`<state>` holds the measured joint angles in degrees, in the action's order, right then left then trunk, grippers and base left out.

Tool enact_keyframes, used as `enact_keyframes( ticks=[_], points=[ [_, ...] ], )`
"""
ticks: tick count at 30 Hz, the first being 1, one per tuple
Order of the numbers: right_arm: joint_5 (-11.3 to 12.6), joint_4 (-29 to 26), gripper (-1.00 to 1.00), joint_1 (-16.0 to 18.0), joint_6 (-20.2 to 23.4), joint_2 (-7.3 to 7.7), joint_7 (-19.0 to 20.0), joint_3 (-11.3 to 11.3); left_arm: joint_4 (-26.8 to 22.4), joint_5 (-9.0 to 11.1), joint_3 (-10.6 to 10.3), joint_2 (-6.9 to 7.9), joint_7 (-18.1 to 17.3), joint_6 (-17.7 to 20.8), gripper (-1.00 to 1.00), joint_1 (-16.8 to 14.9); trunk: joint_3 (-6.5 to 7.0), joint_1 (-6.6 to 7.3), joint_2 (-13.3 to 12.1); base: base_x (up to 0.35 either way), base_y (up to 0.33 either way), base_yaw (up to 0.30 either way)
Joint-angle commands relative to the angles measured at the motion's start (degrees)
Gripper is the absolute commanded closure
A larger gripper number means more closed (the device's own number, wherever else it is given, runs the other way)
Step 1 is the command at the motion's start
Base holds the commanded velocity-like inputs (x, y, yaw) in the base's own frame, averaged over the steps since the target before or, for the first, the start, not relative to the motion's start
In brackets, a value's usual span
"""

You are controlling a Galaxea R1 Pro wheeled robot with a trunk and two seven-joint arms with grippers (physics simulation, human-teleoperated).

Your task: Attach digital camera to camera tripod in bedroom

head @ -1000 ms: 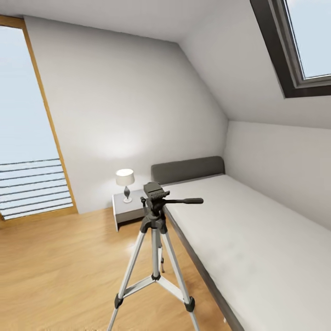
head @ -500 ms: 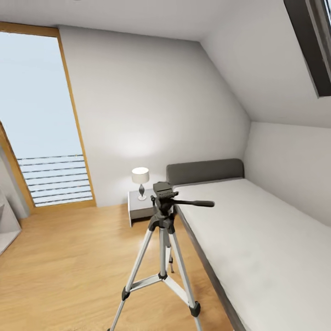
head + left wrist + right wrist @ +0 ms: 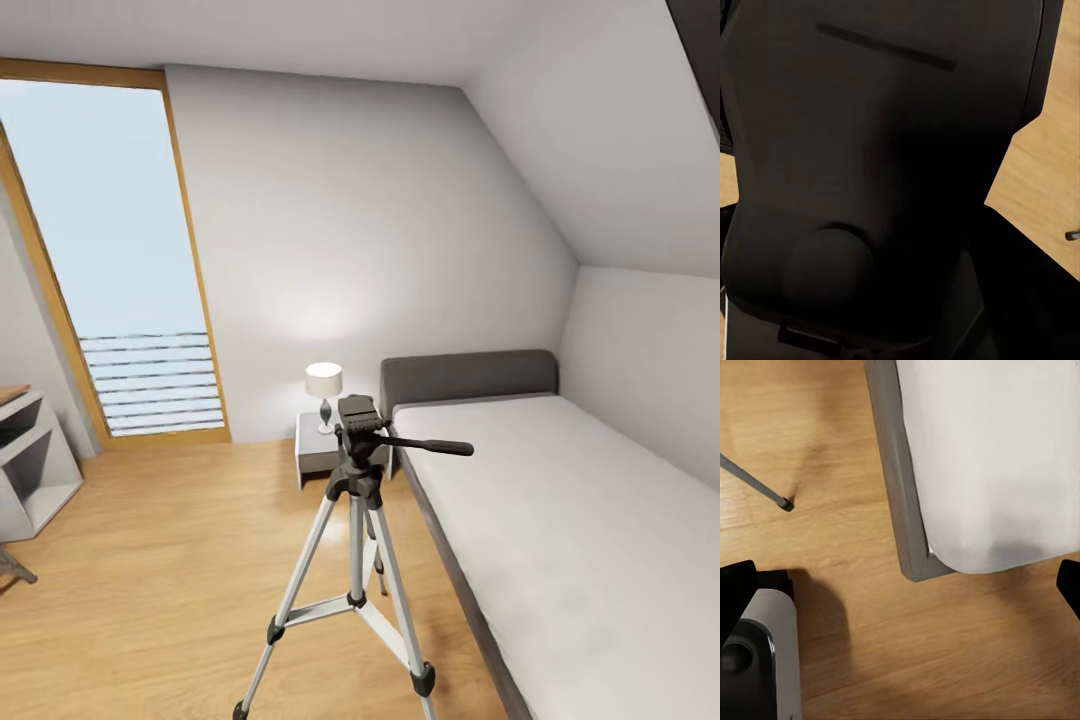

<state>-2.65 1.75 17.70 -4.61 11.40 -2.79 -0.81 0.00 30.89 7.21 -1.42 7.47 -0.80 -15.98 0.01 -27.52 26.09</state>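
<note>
One camera tripod point(image 3: 355, 560) stands upright straight ahead of the robot, just beside the bed point(image 3: 560, 520), its black head bare and its long handle pointing across the mattress. The digital camera is not on that head. The right gripper point(image 3: 900, 585) points down at the floor near the bed's corner, fingertips wide apart, empty. The left gripper holds the digital camera; its dark body fills the wrist view.

A grey-headboard bed point(image 3: 560, 520) lies along the sloped wall. Just beside its head stands a nightstand point(image 3: 318, 452) bearing a lit lamp point(image 3: 324, 385). Well apart from the bed, past a tall wood-framed window point(image 3: 110, 260), white shelves point(image 3: 30, 470) stand.
</note>
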Motion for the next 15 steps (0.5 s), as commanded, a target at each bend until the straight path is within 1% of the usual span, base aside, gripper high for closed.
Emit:
enact_keyframes(
  ticks=[1,7,10,15],
  points=[
    [-0.3,0.2,-1.0,0.1,-0.3,-0.02,-0.2,-0.1,0.0,-0.3,0.4,-0.01,0.2,-0.1,1.0,0.0,-0.02,-0.02,0.0,0.0,-0.011,0.015],
    [-0.3,0.2,-1.0,0.1,-0.3,-0.11,-0.1,-0.1,0.0,-0.2,0.4,0.01,0.2,-0.2,1.0,0.0,-0.02,-0.02,0.0,0.0,-0.005,0.021],
    [-0.3,0.2,-1.0,0.1,-0.3,-0.1,-0.1,-0.1,0.0,-0.2,0.4,0.01,0.2,-0.2,1.0,0.0,-0.02,-0.02,0.0,0.0,-0.001,0.163],
    [-0.3,0.2,-1.0,0.1,-0.3,-0.04,-0.1,-0.1,0.0,-0.2,0.4,0.01,0.2,-0.2,1.0,0.0,-0.02,-0.02,0.0,0.0,0.0,0.242]
  ],
)
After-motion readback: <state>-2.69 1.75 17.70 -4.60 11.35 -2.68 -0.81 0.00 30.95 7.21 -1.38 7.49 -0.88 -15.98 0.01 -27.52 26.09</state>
